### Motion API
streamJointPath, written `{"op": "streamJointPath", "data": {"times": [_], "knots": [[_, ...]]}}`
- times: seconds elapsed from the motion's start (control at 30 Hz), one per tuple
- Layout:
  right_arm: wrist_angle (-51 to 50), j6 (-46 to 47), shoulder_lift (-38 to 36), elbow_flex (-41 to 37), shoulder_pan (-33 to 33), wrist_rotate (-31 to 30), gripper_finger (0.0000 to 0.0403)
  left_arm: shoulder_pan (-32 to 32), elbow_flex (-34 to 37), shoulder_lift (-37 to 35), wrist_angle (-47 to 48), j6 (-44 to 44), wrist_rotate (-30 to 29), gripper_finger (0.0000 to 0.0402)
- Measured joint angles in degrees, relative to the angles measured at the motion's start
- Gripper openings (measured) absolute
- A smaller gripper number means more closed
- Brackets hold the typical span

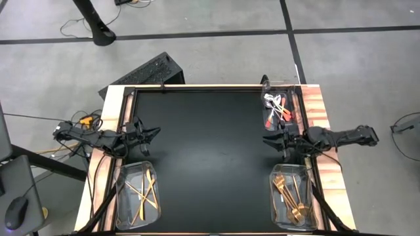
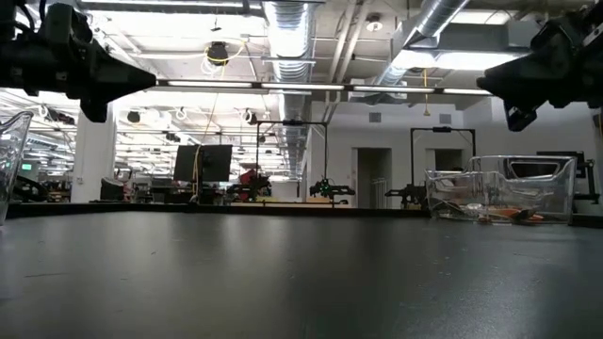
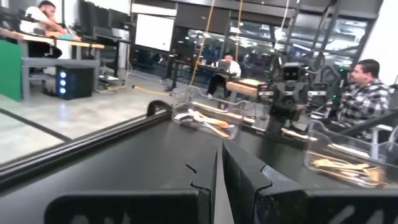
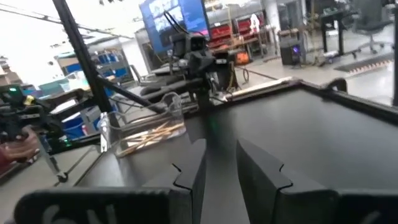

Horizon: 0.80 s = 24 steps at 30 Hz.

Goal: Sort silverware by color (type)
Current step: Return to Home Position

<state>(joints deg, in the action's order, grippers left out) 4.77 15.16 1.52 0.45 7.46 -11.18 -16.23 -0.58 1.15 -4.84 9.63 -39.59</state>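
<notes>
The silverware lies in three clear bins. Copper-gold stick-like pieces (image 1: 141, 191) fill the near-left bin (image 1: 121, 196), gold forks (image 1: 289, 193) the near-right bin (image 1: 308, 200), and silver pieces with red-orange handles (image 1: 275, 108) the far-right bin (image 1: 295, 105). My left gripper (image 1: 156, 133) hovers level at the table's left edge, above the table, shut and holding nothing (image 3: 219, 163). My right gripper (image 1: 266, 139) hovers level at the right edge, pointing toward the left one. It is open, with nothing between its fingers (image 4: 221, 158).
The black tabletop (image 1: 210, 151) stretches bare between the two arms. A raised rim (image 1: 197, 86) runs along its far edge. Beyond the table people sit at desks (image 3: 367, 87). A bulky black box stands off the far left corner.
</notes>
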Motion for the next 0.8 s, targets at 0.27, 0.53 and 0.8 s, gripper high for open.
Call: {"op": "streamJointPath", "data": {"times": [0.27, 0.53, 0.8], "knots": [[1.3, -2.7, -1.4, 0.9, 4.3, -1.8, 0.0111, 0.0, 0.0, -1.0, -4.3, -5.0, 3.5, 0.0015], [0.3, -5.6, -1.4, 2.5, 7.6, -2.1, 0.0111, 3.7, 0.1, -0.8, -5.5, -6.8, 18.3, 0.0015], [1.4, -5.3, -1.2, 0.0, 5.2, -3.4, 0.0111, 7.9, 0.2, -0.8, -1.9, -7.0, 22.0, 0.0015]]}}
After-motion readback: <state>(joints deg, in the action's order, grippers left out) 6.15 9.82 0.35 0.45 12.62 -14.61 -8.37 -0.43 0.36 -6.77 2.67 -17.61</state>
